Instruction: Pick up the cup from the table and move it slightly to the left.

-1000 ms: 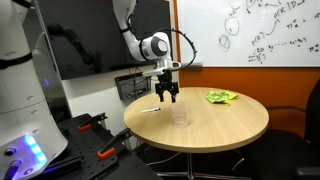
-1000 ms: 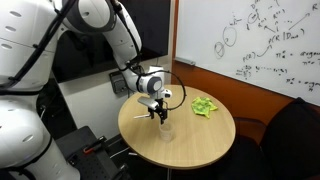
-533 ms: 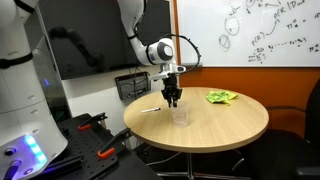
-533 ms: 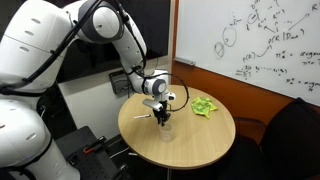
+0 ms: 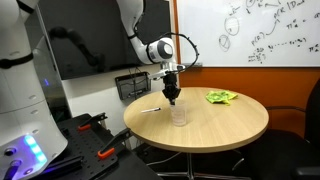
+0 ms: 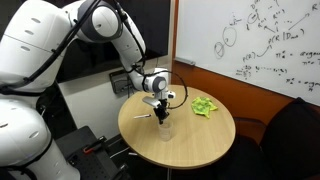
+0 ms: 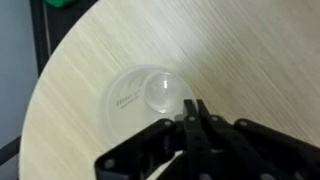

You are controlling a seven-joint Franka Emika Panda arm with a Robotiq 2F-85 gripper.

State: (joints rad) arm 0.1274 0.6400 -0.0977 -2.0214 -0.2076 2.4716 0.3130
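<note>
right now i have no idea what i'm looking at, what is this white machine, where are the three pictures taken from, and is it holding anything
The white machine is a robot arm that ends in a gripper, a claw with two jaws. Two pictures come from cameras standing in the room at different spots. The third comes from a camera on the arm's wrist, looking down past the gripper.

On the round wooden table are a clear plastic cup, a crumpled green thing and a thin white stick.

The gripper is down at the cup's rim and its jaws look shut. I cannot tell whether the rim is pinched between them. The cup stands on the table.
</note>
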